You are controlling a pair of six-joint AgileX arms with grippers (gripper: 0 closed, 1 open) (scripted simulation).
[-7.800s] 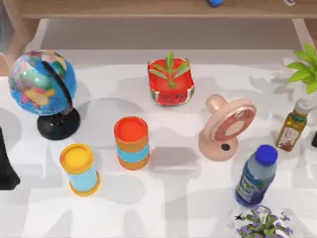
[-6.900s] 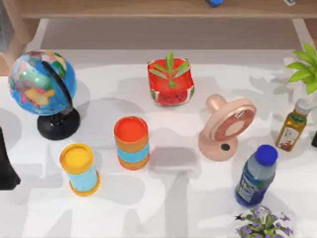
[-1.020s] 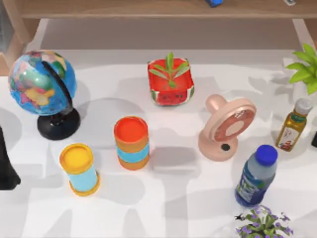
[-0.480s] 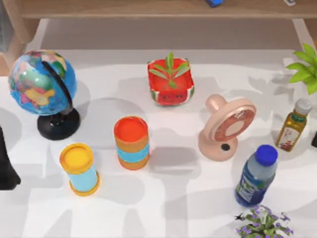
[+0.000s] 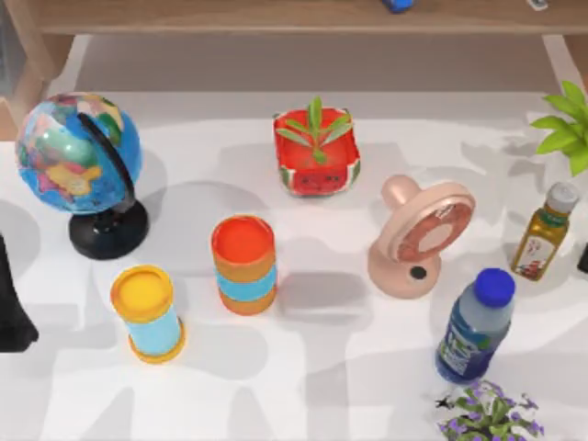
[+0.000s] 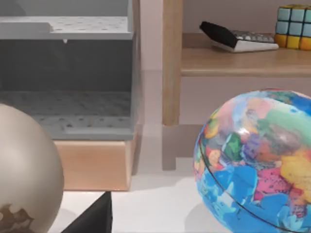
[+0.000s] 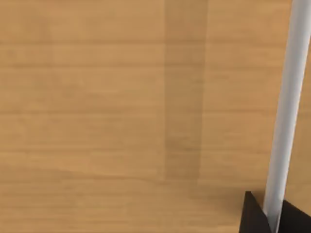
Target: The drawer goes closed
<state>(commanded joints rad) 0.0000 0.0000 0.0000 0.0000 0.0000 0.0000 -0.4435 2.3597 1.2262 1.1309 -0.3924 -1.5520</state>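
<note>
While illegible, bottle (image 5: 475,329) label; drawer (image 6: 68,73) open

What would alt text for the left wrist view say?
An open grey rack stands on a wooden base, beside a shelf holding a calculator and puzzle cube. A colourful globe sits close on the white table.

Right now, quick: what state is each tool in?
Left tool: cannot be told; its wrist view faces the rack and globe.
Right tool: cannot be told; its wrist view faces a wood panel.
</note>
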